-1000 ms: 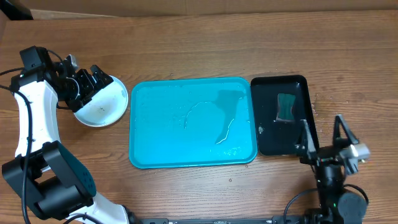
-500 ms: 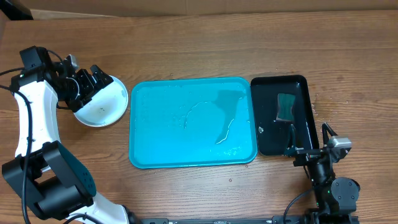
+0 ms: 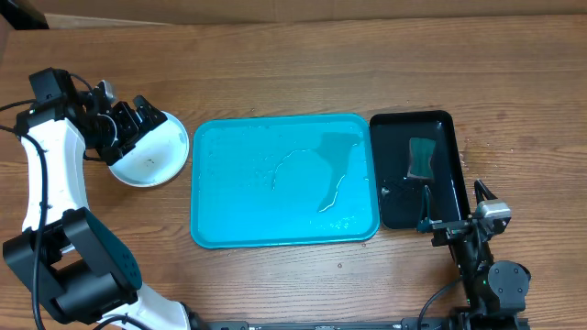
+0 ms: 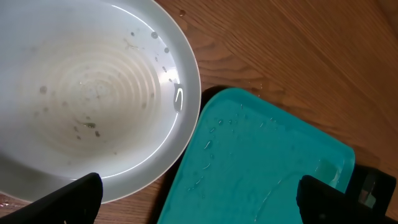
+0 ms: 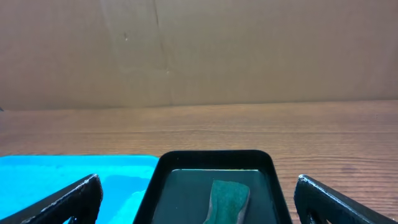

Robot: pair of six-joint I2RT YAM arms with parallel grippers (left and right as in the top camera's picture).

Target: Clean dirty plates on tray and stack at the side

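Note:
A white plate [image 3: 149,156] with small dark specks lies on the wood left of the turquoise tray [image 3: 238,215]. It fills the upper left of the left wrist view [image 4: 87,93], with the tray's wet corner [image 4: 261,168] beside it. The light blue and yellow-green plates do not show. The tray holds only water streaks. My left gripper [image 3: 138,124] is open and empty above the plate's far-left rim [image 4: 199,208]. My right gripper [image 3: 454,209] is open and empty at the near end of the black tray [image 5: 202,211].
A narrow glossy black tray [image 3: 448,128] sits right of the turquoise tray, with a green sponge [image 3: 422,158] in it. The sponge also shows in the right wrist view [image 5: 227,199]. A cardboard wall [image 5: 199,50] stands behind the table.
My right gripper has shifted a little left and drawn back toward the near edge of the black tray. The left arm and the white plate have not moved.

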